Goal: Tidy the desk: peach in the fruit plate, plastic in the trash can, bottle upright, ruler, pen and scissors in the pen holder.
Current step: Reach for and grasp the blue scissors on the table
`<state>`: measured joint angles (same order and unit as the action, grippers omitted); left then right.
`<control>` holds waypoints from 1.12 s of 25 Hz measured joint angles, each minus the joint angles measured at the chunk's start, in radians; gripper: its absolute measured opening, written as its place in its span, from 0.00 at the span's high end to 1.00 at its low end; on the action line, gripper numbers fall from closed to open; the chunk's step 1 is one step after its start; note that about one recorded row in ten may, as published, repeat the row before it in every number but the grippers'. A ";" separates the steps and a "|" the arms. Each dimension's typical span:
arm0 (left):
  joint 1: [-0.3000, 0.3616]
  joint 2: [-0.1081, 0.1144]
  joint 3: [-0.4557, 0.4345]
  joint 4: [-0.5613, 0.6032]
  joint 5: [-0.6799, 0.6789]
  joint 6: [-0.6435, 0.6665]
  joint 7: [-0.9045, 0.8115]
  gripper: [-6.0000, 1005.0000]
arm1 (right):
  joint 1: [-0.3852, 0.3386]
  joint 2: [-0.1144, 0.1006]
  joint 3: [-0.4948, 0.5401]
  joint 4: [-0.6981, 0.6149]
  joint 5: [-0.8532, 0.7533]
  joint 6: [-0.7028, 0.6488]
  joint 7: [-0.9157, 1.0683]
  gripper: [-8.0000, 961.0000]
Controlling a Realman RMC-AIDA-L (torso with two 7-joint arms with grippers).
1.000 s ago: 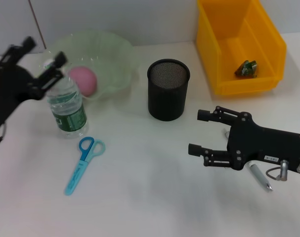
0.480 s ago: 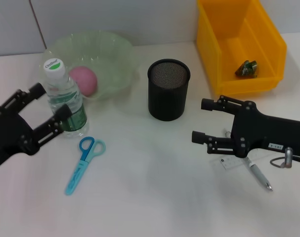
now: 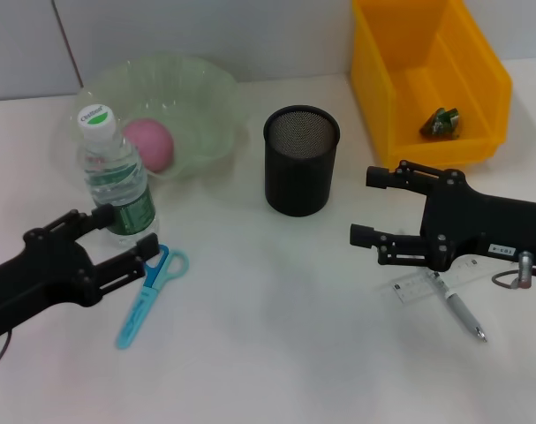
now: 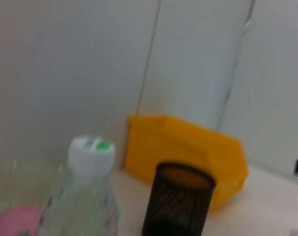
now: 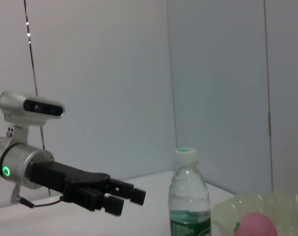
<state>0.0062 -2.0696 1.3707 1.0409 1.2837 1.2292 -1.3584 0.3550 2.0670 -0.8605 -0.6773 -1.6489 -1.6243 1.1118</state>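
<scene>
Left gripper (image 3: 124, 237): hovering well above the desk's (image 3: 276, 353) left edge, fingers spread wide, gripping nothing; tips sitting just in front of the bottle and beside the scissors' handles.
Bottle (image 3: 113, 179): standing upright, white cap on top, just in front of the fruit plate.
Fruit plate (image 3: 192, 102): sitting toward the desk's far left corner, holding the pink peach (image 3: 149, 143).
Scissors (image 3: 149, 287): lying flat, blue, in front of the bottle.
Pen holder (image 3: 300, 160): standing mid-desk near the far edge, black mesh.
Right gripper (image 3: 368, 207): hovering near the desk's right edge, fingers parted wide, holding nothing.
Ruler (image 3: 431, 283): lying flat, partly under the right gripper.
Pen (image 3: 463, 314): lying across the ruler.
Trash can (image 3: 479, 75): sitting at the far right corner, yellow, containing crumpled green plastic (image 3: 441, 123).
</scene>
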 joint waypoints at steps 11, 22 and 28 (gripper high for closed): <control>0.077 0.001 0.254 0.524 0.751 -0.256 -0.932 0.20 | 0.009 -0.018 0.006 -0.074 -0.120 0.005 0.075 0.14; -0.162 -0.002 0.302 0.676 1.168 0.035 -1.505 0.20 | 0.017 -0.028 0.067 -0.195 -0.260 -0.043 0.185 0.14; -0.289 -0.008 0.266 0.651 1.180 0.136 -1.521 0.20 | 0.013 -0.032 0.102 -0.196 -0.260 -0.064 0.198 0.14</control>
<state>-0.2826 -2.0780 1.6367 1.6919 2.4638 1.3647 -2.8793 0.3683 2.0350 -0.7587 -0.8737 -1.9092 -1.6886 1.3095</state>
